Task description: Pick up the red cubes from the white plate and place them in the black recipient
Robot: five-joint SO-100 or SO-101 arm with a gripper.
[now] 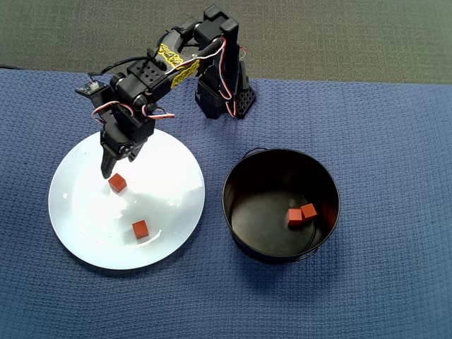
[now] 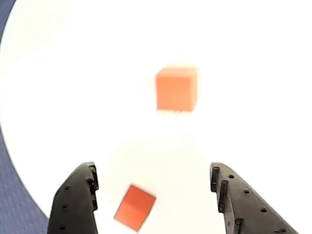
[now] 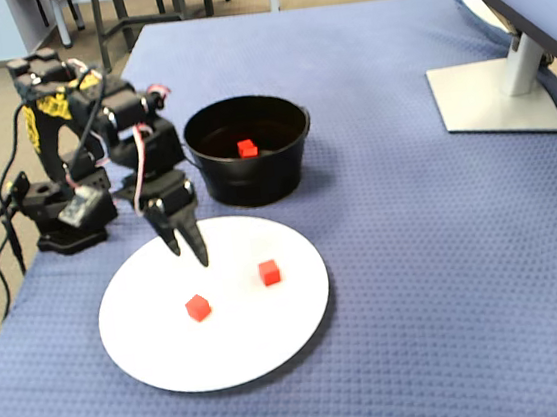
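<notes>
The arm (image 1: 176, 63) leans over the upper left part of the plate (image 1: 85, 240) in the overhead view, with the gripper (image 1: 115, 159) pointing down toward it. In the wrist view the jaws stand wide apart and hold nothing; the two fingers (image 2: 75, 204) come up from the bottom edge, and the white plate surface shows between them.

Two cubes lie on the plate. In the overhead view one cube (image 1: 117, 183) is just below the fingertips, and the other cube (image 1: 140, 229) lies lower and a little to the right, apart from the first. In the wrist view the near cube (image 2: 135, 206) sits between the fingers, closer to the left one, turned at an angle; the far cube (image 2: 176, 89) is higher in the picture and blurred. In the fixed view the gripper (image 3: 187, 241) hangs above the plate (image 3: 176, 366). I cannot tell there whether the tips touch the surface.

Two more cubes (image 1: 301, 214) are inside the pot (image 1: 240, 219), touching each other, near its right wall in the overhead view. In the fixed view only one red patch (image 3: 247, 149) shows in the pot (image 3: 255, 176).

The pot stands to the right of the plate in the overhead view, near it but not touching. Both rest on a blue cloth (image 1: 395, 155). A monitor stand (image 3: 497, 93) is at the right of the fixed view.
</notes>
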